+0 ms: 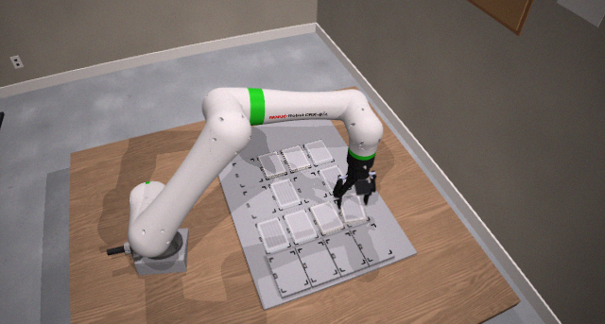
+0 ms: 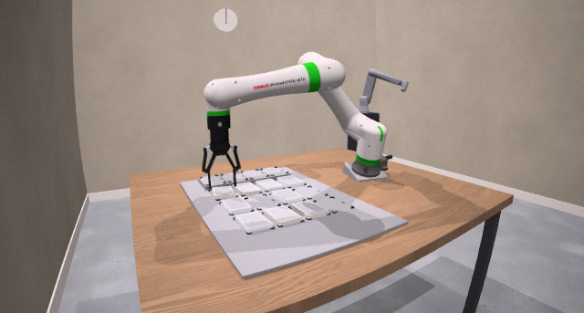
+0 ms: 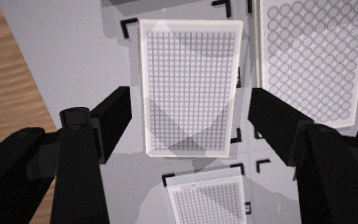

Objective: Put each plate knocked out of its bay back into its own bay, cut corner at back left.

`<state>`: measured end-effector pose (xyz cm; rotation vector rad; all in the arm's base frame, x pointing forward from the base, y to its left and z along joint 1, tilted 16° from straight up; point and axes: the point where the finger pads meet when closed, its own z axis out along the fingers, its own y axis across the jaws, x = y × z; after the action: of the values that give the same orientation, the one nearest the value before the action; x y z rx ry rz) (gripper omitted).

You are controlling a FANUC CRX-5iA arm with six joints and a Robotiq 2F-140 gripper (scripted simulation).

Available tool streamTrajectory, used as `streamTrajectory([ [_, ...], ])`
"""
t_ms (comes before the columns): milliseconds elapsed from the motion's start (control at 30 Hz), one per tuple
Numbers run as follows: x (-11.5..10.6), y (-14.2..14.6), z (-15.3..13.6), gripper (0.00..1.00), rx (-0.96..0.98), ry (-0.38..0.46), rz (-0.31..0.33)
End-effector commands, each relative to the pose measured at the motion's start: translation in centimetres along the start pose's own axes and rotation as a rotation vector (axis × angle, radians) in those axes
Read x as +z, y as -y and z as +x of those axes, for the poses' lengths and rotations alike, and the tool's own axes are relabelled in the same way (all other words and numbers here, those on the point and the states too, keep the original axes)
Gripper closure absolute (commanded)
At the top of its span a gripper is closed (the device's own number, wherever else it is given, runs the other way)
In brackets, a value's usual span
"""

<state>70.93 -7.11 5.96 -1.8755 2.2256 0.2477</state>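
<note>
My gripper (image 3: 190,103) is open and empty. It hovers a little above a sealed 384-well plate (image 3: 190,88), with one finger on each long side and clear of it. This plate is in row 4, column 3, the far end of the deck from the arm (image 1: 353,210). It sits a little off its bay's black corner pieces (image 3: 128,26), shifted towards the neighbouring 384-well plate (image 3: 207,197). A sealed 96-well plate (image 3: 312,60) lies next to it on the other side. The exterior view also shows the gripper (image 2: 222,182) over this plate (image 2: 224,192).
The grey deck (image 1: 312,211) holds several more sealed plates: a row of three (image 1: 296,158) at its far side and two plates in the middle. The raised column-4 bays (image 1: 326,263) are empty. The wooden table edge lies beyond the deck.
</note>
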Motion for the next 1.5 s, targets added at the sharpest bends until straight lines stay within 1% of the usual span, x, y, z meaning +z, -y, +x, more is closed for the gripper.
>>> streamTrajectory([
  [0,0.2,0.1,0.0,0.3,0.0,0.0,0.002],
  [667,0.4,0.1,0.0,0.3,0.0,0.0,0.002],
  [1233,2.4,0.1,0.0,0.3,0.0,0.0,0.002],
  [1467,2.4,0.1,0.0,0.3,0.0,0.0,0.002],
])
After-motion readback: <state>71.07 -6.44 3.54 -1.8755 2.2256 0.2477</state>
